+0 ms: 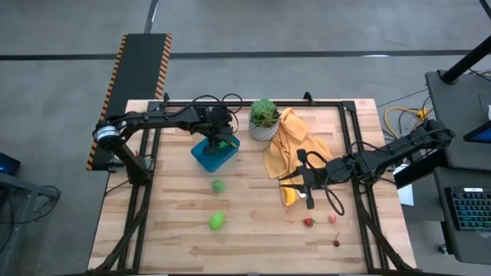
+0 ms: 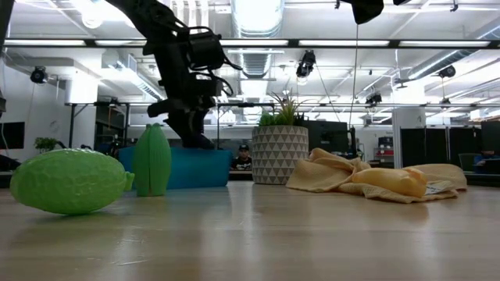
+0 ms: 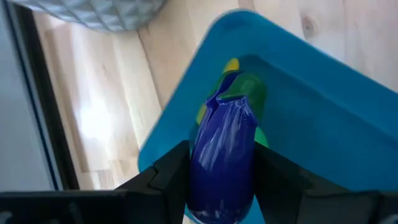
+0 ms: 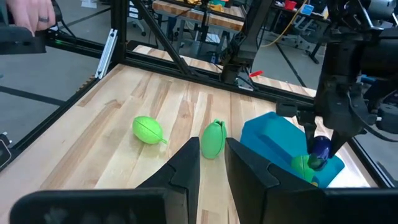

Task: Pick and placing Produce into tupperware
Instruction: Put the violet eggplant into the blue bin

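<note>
The left gripper (image 1: 221, 139) hangs over the blue tupperware (image 1: 205, 156) near the table's back edge, its two fingers clamped on a purple toy eggplant (image 3: 222, 163) whose tip points down into the container. From where I stand, the risk looks plain: the eggplant is poised above a green piece (image 3: 252, 93) and a sliver of yellow already inside, so a release from here could send it glancing off them and over the low wall; or the fingers could catch the rim and drag the light container across the wood.

The tupperware sits just beside the white patterned plant pot (image 1: 262, 130), with a crumpled yellow cloth (image 1: 291, 142) on the pot's other side. Two green toy vegetables (image 1: 218, 185) (image 1: 217, 221) lie on open table, one just in front of the container, the other farther toward the front. Three tiny red pieces (image 1: 308, 222) rest near the front right.

The right gripper (image 1: 307, 186) waits well above the cloth's front edge, its fingers nearly together and holding nothing.
</note>
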`<move>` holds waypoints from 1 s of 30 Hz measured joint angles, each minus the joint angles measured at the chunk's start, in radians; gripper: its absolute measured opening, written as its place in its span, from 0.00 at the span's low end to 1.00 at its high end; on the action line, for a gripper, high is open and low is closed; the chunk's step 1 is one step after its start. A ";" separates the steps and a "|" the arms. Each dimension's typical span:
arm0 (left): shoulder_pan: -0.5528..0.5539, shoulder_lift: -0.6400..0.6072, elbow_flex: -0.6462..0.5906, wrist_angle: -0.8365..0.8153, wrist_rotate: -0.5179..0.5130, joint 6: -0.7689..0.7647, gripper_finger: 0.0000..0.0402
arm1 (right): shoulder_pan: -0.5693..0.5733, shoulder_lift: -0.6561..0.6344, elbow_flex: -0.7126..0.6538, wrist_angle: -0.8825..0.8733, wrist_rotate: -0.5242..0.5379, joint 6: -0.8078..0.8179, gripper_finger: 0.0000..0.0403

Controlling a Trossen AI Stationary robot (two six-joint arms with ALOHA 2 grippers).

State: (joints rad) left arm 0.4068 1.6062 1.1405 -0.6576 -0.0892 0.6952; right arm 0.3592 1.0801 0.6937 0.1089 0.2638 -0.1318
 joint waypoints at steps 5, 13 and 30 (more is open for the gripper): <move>0.000 0.000 -0.036 0.055 0.001 -0.001 0.34 | 0.000 0.000 0.000 0.000 0.000 0.000 0.17; 0.001 0.001 -0.067 0.110 0.000 -0.001 0.34 | 0.000 0.000 0.000 0.000 0.000 -0.003 0.17; 0.001 0.001 -0.066 0.160 -0.006 -0.009 0.38 | 0.000 0.000 0.000 0.000 0.000 0.000 0.17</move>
State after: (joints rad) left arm 0.4076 1.6070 1.0744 -0.4980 -0.0956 0.6865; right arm 0.3592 1.0801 0.6937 0.1090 0.2638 -0.1318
